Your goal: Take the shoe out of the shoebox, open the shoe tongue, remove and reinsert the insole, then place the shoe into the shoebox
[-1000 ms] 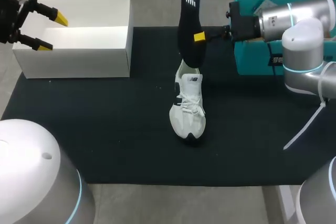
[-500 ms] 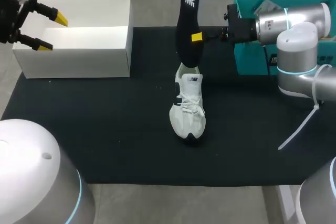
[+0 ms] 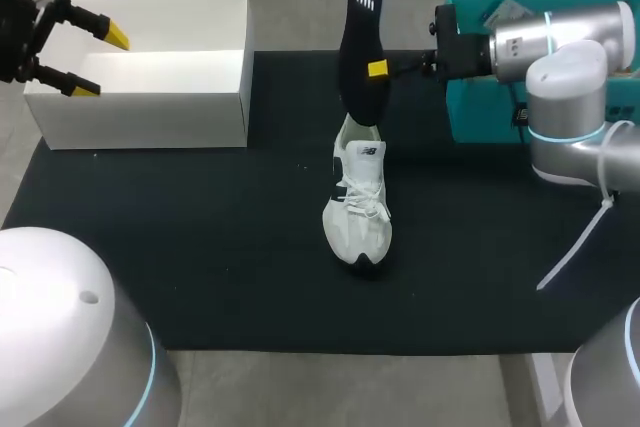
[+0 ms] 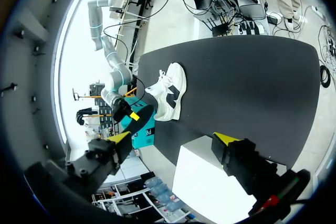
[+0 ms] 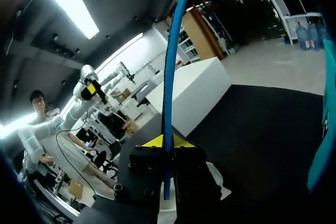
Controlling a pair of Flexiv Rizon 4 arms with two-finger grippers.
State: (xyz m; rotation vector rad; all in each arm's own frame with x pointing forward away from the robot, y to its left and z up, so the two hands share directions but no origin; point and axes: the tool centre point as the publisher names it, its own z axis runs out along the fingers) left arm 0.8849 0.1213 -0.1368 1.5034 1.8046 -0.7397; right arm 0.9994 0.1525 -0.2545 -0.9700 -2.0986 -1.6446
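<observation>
Black insole (image 3: 360, 47) was pinched upright in the right gripper (image 3: 373, 70), its lower end set at the heel opening of the shoe (image 3: 358, 202) lying mid-mat, while the spread left gripper (image 3: 100, 62) was well apart.

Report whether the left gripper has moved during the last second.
No. The left gripper is in the same spot at the left end of the white shoebox, with its fingers open just as before.

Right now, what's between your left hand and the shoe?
The white box, then a bare stretch of black mat, lie between the left hand and the shoe. The head view shows it.
</observation>
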